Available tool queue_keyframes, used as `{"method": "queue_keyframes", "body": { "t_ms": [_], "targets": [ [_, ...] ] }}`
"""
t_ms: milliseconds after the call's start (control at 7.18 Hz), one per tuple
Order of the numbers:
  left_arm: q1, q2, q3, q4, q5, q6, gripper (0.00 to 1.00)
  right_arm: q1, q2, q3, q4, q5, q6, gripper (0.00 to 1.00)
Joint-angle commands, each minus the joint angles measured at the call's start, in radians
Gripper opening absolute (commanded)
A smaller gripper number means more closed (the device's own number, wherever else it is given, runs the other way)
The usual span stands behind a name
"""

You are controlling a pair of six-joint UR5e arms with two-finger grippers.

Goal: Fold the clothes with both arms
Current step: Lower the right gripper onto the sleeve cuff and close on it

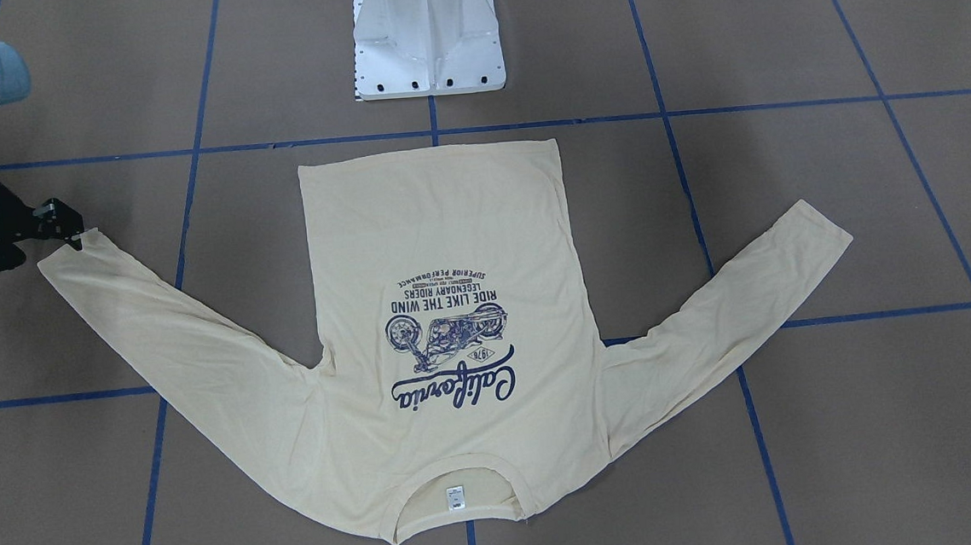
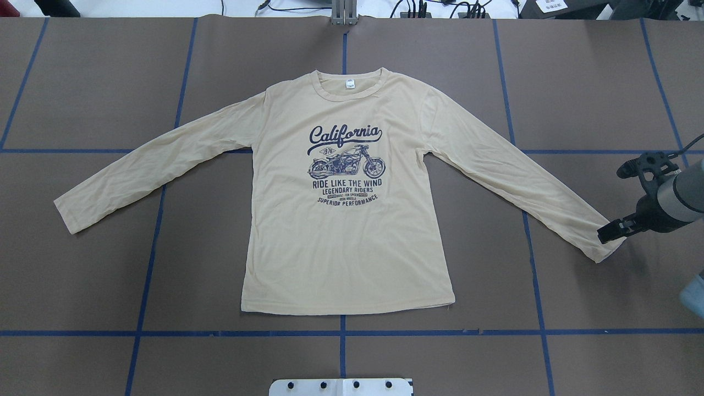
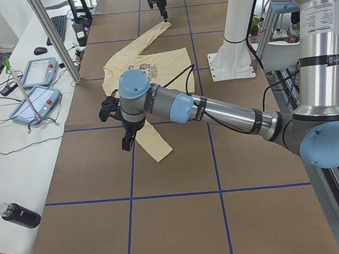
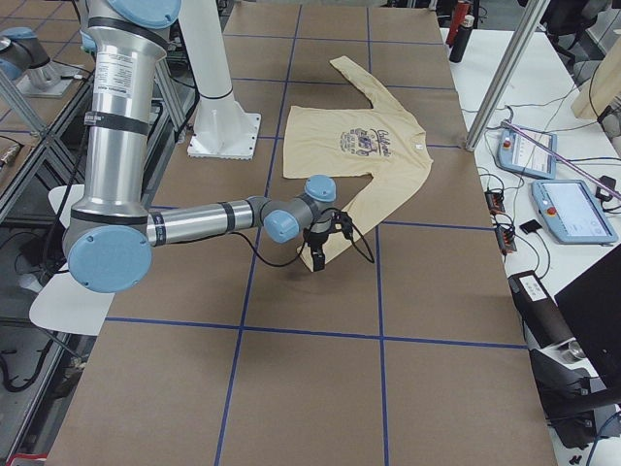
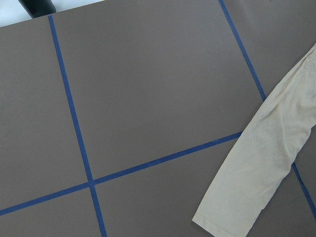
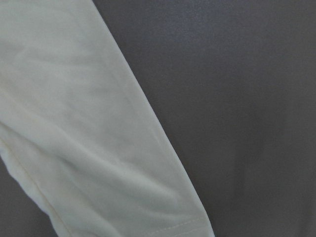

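- Plainly, the T-shirt (image 2: 346, 247) lies flat and print-up in the middle of the table (image 2: 440, 363). Its collar is toward the operators' edge and its hem toward the robot's edge.
- Both sleeves are spread wide. The right sleeve (image 2: 511, 170) reaches toward the table's right end and the left sleeve (image 2: 154, 165) toward its left end. Each long axis slants from the shoulder outward and back toward the robot's edge.
- The right gripper (image 2: 606, 235) is low at the right cuff (image 2: 605, 250), its tips at the cuff's outer corner. Its wrist view is about half blurred sleeve cloth, so it sits very close. I cannot tell whether it is spread or pinched on the cloth.
- The left gripper (image 3: 126, 146) appears only in the side view, hanging above the table near the left cuff (image 2: 69, 212). Its wrist camera sees that cuff from well above, off to one side. I cannot tell how far open it is. The sleeve lies flat, so it probably holds nothing.
- Each cuff lies outboard of the shirt's body, and each arm is nearer the cuff on its own side. A fold would likely carry the cuffs inward toward the print. The right arm looks placed for that, while the left would first have to come down over its cuff.
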Motion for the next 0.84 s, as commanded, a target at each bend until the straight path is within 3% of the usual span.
{"method": "queue_keyframes", "body": {
  "t_ms": [0,696],
  "targets": [
    [0.000,0.001,-0.001,0.000,-0.007,0.000,1.00,-0.036,0.011,-0.016,-0.005,-0.009,0.000,0.99],
    [-0.005,0.000,-0.009,0.000,-0.007,-0.002,1.00,-0.042,0.016,-0.042,-0.002,0.005,-0.013,0.98]
  ]
}}
